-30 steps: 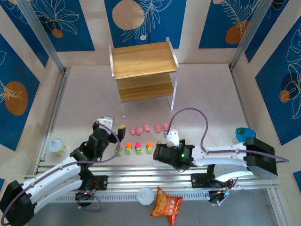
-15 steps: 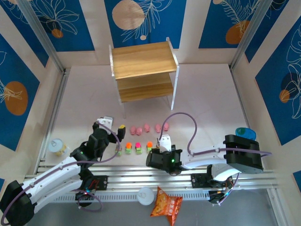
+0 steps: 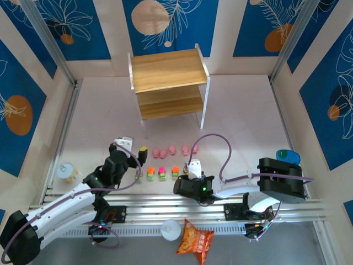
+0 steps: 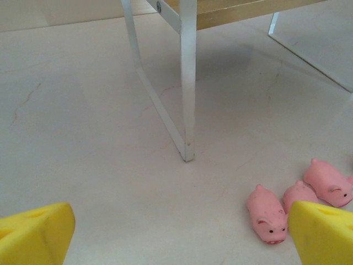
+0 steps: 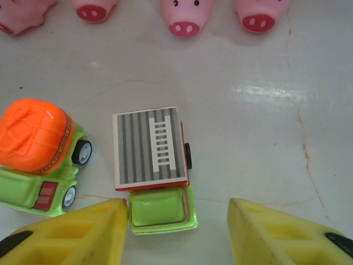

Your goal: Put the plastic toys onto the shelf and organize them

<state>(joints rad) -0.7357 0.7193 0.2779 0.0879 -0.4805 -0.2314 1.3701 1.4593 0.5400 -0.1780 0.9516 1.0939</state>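
Observation:
The shelf (image 3: 168,83) stands at the back, and its white leg (image 4: 187,83) rises ahead in the left wrist view. Several pink pigs (image 3: 172,149) lie in a row on the table. In front of them stand small trucks with green bases (image 3: 162,173). My right gripper (image 3: 187,175) is low over the row's right end. Its yellow jaws are open around the green cab of a truck with a grey striped ladder top (image 5: 151,146). The left fingertip (image 5: 105,226) touches the cab and the right one stands apart. An orange-topped truck (image 5: 36,138) sits just left. My left gripper (image 3: 131,147) hovers open and empty, with pigs (image 4: 267,215) to its right.
A small tin (image 3: 67,172) sits at the left near the rail. An orange snack bag (image 3: 196,238) and a white round lid (image 3: 171,229) lie below the front rails. A blue object (image 3: 287,156) rests by the right arm's base.
My right arm has swung left and come down over the ladder truck, and its jaws have narrowed around the cab. The left arm has stayed still.

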